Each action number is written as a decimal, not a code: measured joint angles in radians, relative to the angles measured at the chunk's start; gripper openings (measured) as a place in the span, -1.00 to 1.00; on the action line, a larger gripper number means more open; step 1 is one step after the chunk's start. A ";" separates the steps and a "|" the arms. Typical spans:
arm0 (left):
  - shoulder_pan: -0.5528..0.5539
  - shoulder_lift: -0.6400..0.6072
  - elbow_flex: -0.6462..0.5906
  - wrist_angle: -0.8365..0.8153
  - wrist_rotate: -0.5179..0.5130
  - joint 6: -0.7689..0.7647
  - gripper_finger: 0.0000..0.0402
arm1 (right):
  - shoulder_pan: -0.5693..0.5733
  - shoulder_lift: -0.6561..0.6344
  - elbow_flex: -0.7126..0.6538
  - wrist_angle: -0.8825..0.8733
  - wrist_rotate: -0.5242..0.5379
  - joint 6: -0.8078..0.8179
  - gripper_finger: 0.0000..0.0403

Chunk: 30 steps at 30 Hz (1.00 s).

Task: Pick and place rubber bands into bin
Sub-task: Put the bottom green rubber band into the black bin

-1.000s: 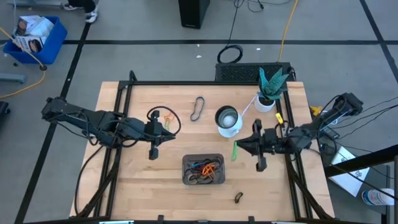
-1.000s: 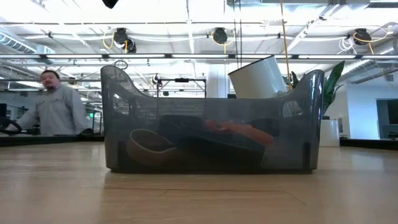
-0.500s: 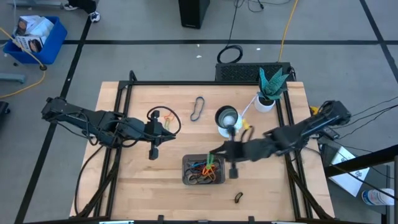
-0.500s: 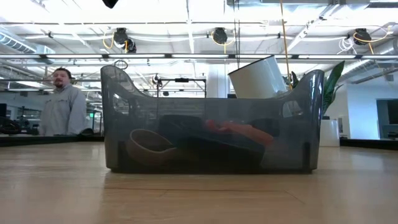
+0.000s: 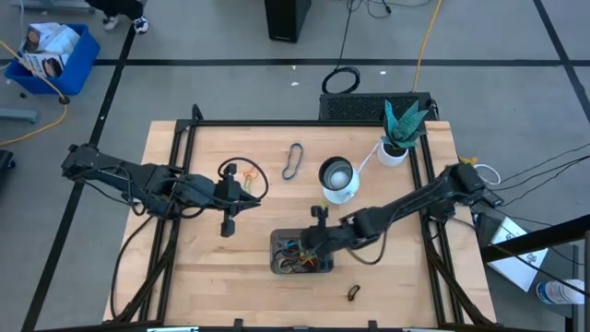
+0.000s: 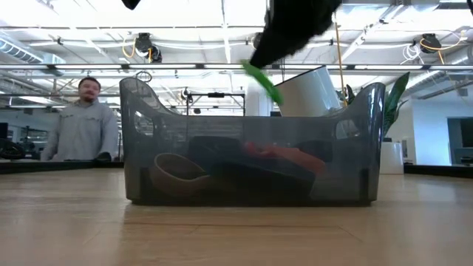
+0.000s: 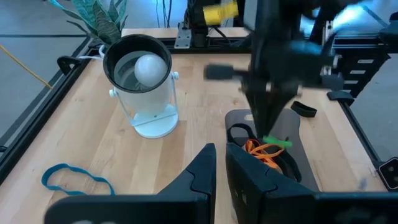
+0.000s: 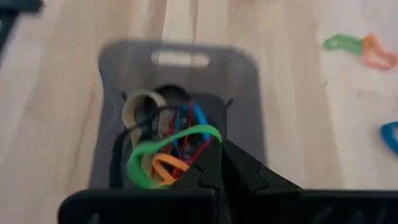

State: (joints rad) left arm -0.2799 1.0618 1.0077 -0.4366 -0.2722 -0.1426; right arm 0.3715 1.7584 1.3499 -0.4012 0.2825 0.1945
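Dangling from the pinched fingertips of the right gripper (image 8: 214, 163), green rubber band (image 8: 163, 146), poised directly over the bin (image 5: 277, 242) near the table's front edge. Already heaped inside: tan, orange, red, blue and black rubber bands (image 8: 163, 134). Hanging just above the rim in the low view, not yet inside.

Best handled, by the look of it, with a short descent until the loop clears the bin's wall, then a clean release, fingers spread wide so the elastic cannot cling or spring back out.

Parked well apart on the table's left side, left gripper (image 5: 228, 205), fingers drawn together on nothing. Awaiting collection elsewhere on the wood: blue band (image 7: 76, 178), small dark band (image 5: 353, 293) near the front edge, green-and-orange pair (image 8: 357, 46).
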 joint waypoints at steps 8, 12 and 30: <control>0.000 0.000 0.000 -0.001 0.000 0.000 -0.79 | -0.003 0.108 0.000 0.001 -0.029 0.033 -1.00; 0.000 0.000 0.000 -0.001 0.000 -0.001 -0.79 | -0.007 0.124 0.000 0.000 -0.079 0.034 -1.00; 0.000 0.000 0.000 -0.001 0.000 -0.002 -0.79 | -0.006 0.125 0.000 0.019 -0.071 0.034 -0.62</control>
State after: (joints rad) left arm -0.2802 1.0618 1.0077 -0.4377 -0.2722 -0.1448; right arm 0.3653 1.8836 1.3495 -0.3824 0.2115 0.2283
